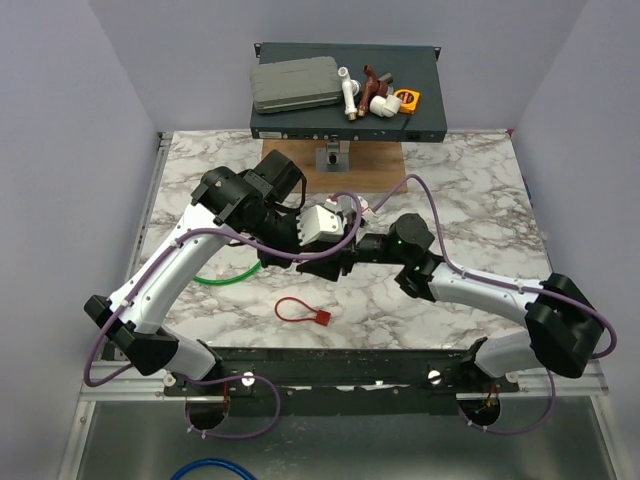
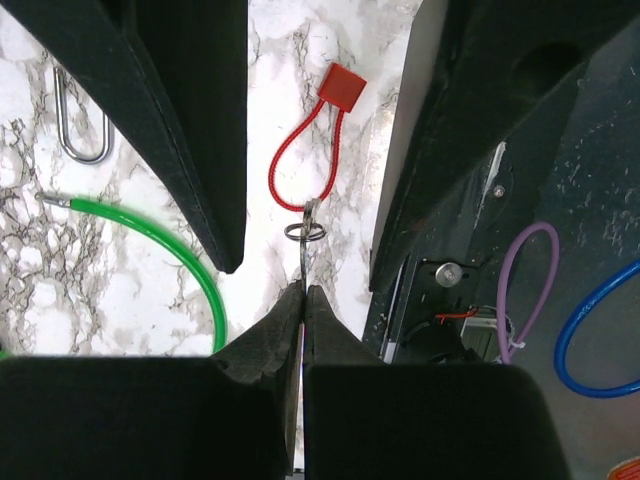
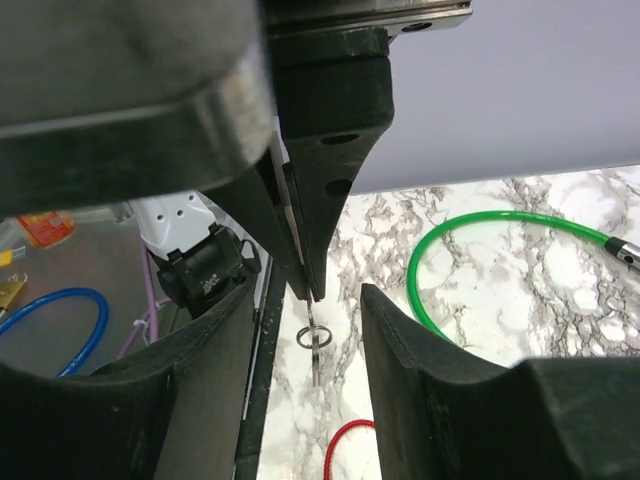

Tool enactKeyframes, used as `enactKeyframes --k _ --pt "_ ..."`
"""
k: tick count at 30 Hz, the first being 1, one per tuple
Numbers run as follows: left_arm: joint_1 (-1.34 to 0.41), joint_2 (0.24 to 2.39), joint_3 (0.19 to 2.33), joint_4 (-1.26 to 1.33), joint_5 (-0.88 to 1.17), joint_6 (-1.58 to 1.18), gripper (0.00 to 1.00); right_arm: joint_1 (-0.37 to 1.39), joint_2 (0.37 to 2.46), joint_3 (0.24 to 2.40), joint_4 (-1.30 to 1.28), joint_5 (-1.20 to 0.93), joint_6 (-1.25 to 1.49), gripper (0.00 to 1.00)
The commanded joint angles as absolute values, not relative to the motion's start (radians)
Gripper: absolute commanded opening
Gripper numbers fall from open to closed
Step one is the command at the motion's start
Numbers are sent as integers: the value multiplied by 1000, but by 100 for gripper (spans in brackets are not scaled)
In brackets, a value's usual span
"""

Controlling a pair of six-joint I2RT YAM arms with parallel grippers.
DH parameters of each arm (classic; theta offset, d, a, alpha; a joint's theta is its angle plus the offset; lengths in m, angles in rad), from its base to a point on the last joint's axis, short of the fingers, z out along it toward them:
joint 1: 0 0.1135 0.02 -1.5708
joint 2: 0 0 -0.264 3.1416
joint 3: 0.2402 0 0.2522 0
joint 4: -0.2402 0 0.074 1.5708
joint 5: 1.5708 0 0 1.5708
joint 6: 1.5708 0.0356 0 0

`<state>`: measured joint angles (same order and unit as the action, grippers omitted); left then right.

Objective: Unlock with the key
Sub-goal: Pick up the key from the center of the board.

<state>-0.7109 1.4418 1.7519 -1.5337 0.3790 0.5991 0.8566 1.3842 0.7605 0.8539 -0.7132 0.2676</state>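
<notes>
A: Step in hand?

B: Looks like a mid-air handover, centre of the top view. Pinching a thin silver metal key with the left gripper, clamped tight on one end. Straddling it with the right gripper, spread wide and touching nothing.

A: Next move?

B: Probably closing the right gripper on the free end, near the small wire ring, before letting go with the left. Calls for care, with so little to bite on. Then down to the red cable lock, a thin loop with a square body, lying on the white marble table. Sits upper centre of the left wrist view, just below centre in the top view.

A: Key's look and place?

B: Flat and slim, seen edge-on, with the small ring through it partway along. Sticking out from the left fingertips, above the table, well clear of the lock. Centre of the left wrist frame, lower centre of the right wrist frame. Can't tell teeth, keyhole, or which end is gripped.

A: Anything else?

B: Only a bright green coated cable and a silver U-shaped metal shackle on the marble, apart from the lock.
</notes>
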Motion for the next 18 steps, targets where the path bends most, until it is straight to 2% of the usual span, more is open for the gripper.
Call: enactKeyframes --k 1,4,6,8,10,11,18 --pt "-714 1426 1763 -1526 399 605 0 861 1407 813 777 -741 227 47" --pt "-714 1428 1768 -1526 400 606 0 862 1418 819 757 -737 222 44" --pt "-714 1429 1768 -1527 400 606 0 861 1420 820 749 -734 218 37" --pt "-713 1431 1768 -1528 399 606 0 861 1421 822 739 -728 216 23" --pt "-713 1431 1769 -1529 399 606 0 862 1424 824 723 -720 210 4" --pt "-713 1431 1769 -1528 399 606 0 862 1422 822 718 -712 209 1" --pt "-714 1427 1755 -1520 400 606 0 861 1399 805 727 -662 221 1"
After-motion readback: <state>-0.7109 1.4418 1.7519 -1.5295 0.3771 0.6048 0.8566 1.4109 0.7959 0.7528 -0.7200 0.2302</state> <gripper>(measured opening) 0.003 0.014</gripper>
